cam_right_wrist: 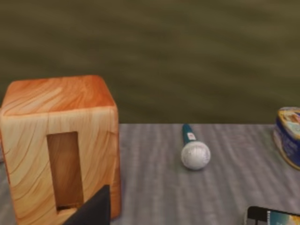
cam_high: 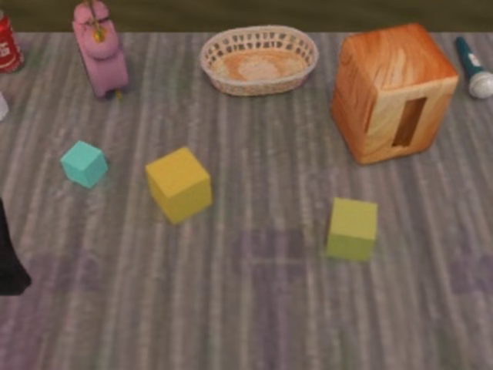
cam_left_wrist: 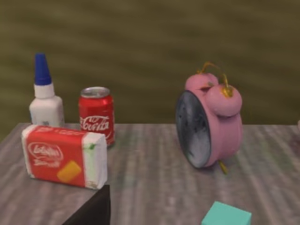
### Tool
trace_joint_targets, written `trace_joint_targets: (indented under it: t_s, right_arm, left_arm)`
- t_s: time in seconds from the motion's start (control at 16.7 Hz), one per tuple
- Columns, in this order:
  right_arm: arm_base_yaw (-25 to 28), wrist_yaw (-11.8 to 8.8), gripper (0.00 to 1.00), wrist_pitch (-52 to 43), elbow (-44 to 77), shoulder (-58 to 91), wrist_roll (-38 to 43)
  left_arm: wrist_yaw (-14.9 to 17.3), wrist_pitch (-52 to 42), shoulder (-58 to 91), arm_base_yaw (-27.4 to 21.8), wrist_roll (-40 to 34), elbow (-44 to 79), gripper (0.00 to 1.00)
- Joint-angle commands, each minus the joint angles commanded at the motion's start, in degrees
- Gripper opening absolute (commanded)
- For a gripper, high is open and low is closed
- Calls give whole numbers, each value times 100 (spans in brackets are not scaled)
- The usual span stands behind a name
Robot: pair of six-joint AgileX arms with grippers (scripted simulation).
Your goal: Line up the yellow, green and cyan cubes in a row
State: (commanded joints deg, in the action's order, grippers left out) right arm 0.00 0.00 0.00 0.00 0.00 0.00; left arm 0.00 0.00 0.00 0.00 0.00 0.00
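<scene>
Left tool [cam_high: 9,266] sits near cyan cube [cam_high: 84,163], apart.

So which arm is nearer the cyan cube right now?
Left. The left arm shows at the top view's left edge, just below and left of the cyan cube. The right arm is outside the top view; its wrist camera faces the wooden box on the table's right.

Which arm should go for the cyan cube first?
Probably left. The cyan cube sits near the table's left edge, close to the left arm and visible in the left wrist view; the right arm is out of the top view.
</scene>
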Motion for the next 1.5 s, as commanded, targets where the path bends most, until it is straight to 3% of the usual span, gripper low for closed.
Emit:
trace_joint_targets:
  t_s: [0.3,0.54,1.5]
  right_arm:
    - [0,0,100,0,0,0,0]
    - [0,0,100,0,0,0,0]
    - [0,0,100,0,0,0,0]
  left_arm:
    - [-25,-202,351,7,77,346,100]
    - [-51,-967,1661,-32,350,1579,100]
    - [40,-6228,11150,-513,2079,9602,100]
